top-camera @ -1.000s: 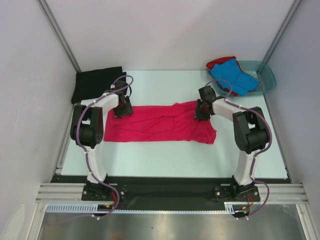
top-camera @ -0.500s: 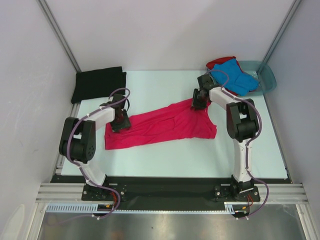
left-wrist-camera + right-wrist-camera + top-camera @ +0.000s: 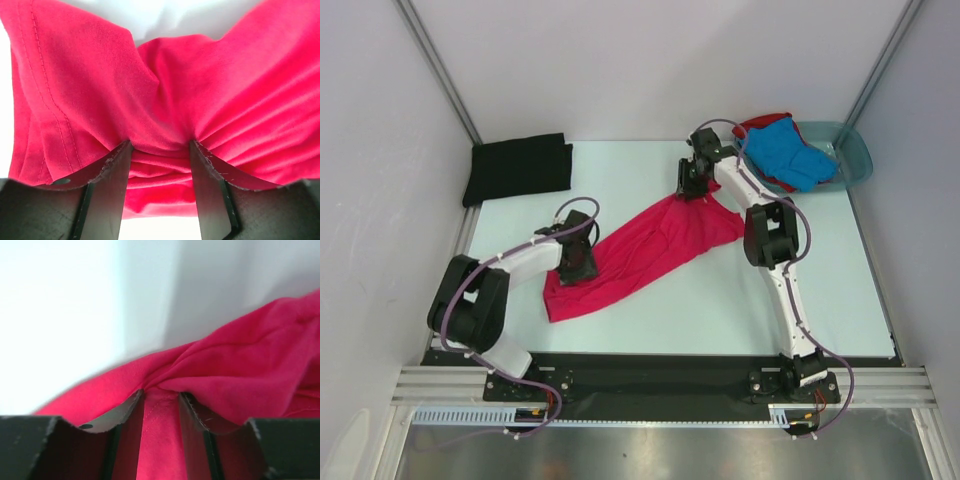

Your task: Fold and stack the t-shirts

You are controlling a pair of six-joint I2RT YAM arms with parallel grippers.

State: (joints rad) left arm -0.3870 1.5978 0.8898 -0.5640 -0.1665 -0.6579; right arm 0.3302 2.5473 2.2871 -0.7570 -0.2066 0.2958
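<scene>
A magenta-pink t-shirt [image 3: 650, 240] lies stretched on a slant across the table, from near left to far right. My left gripper [image 3: 578, 266] is about half open on its near-left end, where the cloth [image 3: 210, 85] bunches between the jaws [image 3: 160, 150]. At the far end my right gripper [image 3: 692, 186] is part open, its fingers pressed on the same shirt [image 3: 240, 365] with a gap between them. A black t-shirt [image 3: 518, 165] lies folded at the back left. Over the teal basin [image 3: 855, 155] at the back right lies a blue t-shirt [image 3: 790, 150] on top of a red one [image 3: 758, 123].
White walls with metal posts close in the table on the left, back and right. A black rail runs along the near edge by the arm bases. The right arm reaches far back, close to the basin.
The right gripper has carried its end of the pink shirt back and to the left. The left gripper has pulled its end nearer and rightward. The shirt has turned from level to slanted.
</scene>
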